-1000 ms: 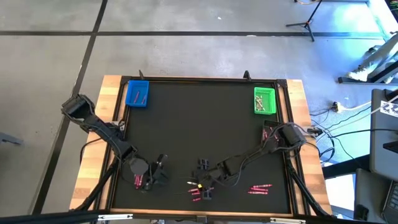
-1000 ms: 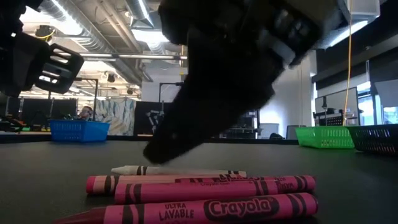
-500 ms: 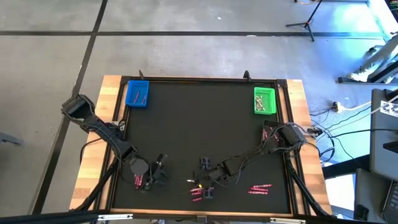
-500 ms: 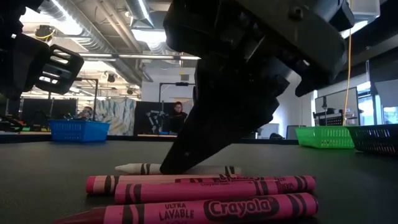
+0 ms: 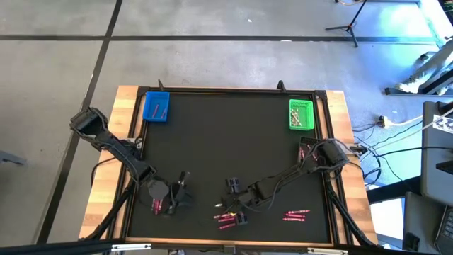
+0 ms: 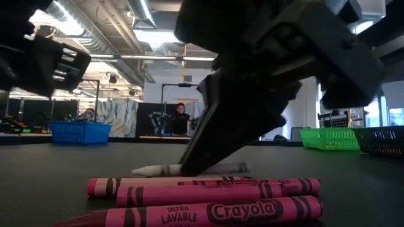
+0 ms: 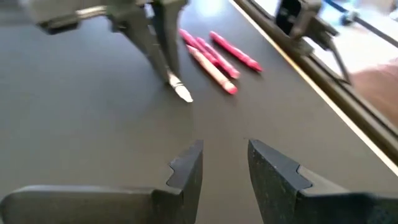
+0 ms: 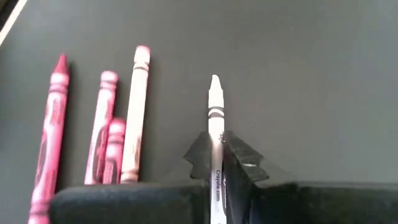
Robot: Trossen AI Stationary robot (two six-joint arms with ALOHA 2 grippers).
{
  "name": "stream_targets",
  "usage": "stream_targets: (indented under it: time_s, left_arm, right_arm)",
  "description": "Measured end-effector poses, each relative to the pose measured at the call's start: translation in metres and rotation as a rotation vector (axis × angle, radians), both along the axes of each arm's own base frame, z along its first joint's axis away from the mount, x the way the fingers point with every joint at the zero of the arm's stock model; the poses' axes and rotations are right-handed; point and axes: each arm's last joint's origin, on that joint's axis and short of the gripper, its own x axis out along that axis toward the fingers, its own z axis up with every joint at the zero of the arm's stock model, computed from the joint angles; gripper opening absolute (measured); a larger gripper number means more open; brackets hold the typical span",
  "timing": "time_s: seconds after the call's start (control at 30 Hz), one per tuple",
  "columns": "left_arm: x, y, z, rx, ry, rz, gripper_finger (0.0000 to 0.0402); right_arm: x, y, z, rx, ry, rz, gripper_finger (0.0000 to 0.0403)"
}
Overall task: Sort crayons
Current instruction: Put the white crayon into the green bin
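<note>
**At the near edge of the mat: white crayon pinched**

Near the front middle of the black mat (image 5: 226, 142), the right gripper (image 8: 219, 155), clamped on a white crayon (image 8: 215, 118), tip poking out past the fingers (image 8: 239, 158). Seen from table height, the same white crayon (image 6: 189, 169) close over the mat, gripped at its middle, just behind a row of pink crayons (image 6: 208, 189) lying side by side. From the right wrist, four pink and pale sticks (image 8: 102, 124) just beside the held one, apart from it. Further right along the front edge, another small cluster of pink crayons (image 5: 296, 214).

Front left of the mat, the left gripper (image 5: 177, 200), fingers (image 7: 186, 168) parted with a plain gap between them, nothing held, hovering over bare mat. A pink crayon (image 5: 156, 205) close beside it.

At the far corners, a blue tray (image 5: 156, 106) on the left and a green tray (image 5: 301, 115) on the right, each with small sticks inside, colours hard to tell.
</note>
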Motion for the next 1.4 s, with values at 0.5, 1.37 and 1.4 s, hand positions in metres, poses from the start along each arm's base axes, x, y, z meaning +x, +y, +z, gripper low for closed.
stream_targets:
  time_s: [0.5, 1.37, 1.4]
  left_arm:
    - [0.01, 0.013, 0.002, 0.047, -0.058, 0.126, 0.0119]
    - [0.01, 0.014, 0.003, 0.028, -0.062, 0.165, 0.0119]
    - [0.01, 0.014, 0.003, 0.032, -0.065, 0.174, 0.0119]
  right_arm:
    - [-0.032, -0.019, 0.081, -0.062, -0.003, -0.078, 0.0016]
    - [-0.161, -0.165, 0.097, -0.084, -0.03, -0.758, 0.0011]
    - [-0.167, -0.174, 0.096, -0.087, -0.042, -0.808, 0.0011]
